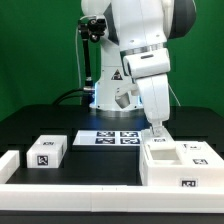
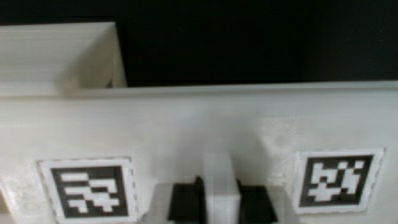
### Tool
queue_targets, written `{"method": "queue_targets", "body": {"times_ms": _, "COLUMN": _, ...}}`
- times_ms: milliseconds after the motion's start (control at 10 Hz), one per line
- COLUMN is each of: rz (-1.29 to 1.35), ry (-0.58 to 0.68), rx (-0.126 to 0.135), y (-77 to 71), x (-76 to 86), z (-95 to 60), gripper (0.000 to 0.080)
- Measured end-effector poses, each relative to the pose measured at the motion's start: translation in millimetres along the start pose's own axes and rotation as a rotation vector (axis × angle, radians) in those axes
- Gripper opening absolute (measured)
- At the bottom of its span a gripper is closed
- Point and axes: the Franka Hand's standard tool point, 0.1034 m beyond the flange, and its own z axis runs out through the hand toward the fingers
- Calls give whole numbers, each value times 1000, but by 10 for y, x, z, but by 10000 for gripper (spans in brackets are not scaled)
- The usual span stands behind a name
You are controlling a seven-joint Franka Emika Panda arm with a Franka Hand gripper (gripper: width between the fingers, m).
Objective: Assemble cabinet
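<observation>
Closest to me, a low white rail [image 1: 80, 184] runs along the near edge of the black table [image 1: 30, 125]. Just behind it on the right stands the large white boxy plastic cabinet [image 1: 175, 165] [image 2: 196, 120], open on top with inner compartments and square tags on its faces. The white arm's gripper [image 1: 157, 130] [image 2: 222, 196] reaches down onto its far-left corner, dark fingers [image 2: 185, 198] pinching the thin upright handle of a tagged white panel between them. A small white tagged block [image 1: 47, 152] sits well apart at near left. The marker board [image 1: 110, 138] lies flat between them, farther back.
</observation>
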Motion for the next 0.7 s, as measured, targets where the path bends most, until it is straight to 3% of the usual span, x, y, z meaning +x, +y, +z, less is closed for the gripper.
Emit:
{"method": "queue_targets", "body": {"times_ms": 300, "rz": 7, "ry": 1, "rx": 1, "y": 60, "x": 1, "z": -16, "gripper": 62}}
{"method": "queue_targets", "body": {"times_ms": 600, "rz": 49, "ry": 12, "rx": -9, "y": 441, "x": 8, "z": -21, "gripper": 62}}
{"method": "queue_targets", "body": {"times_ms": 700, "rz": 43, "ry": 12, "rx": -15, "y": 484, "x": 2, "z": -18, "gripper": 62}}
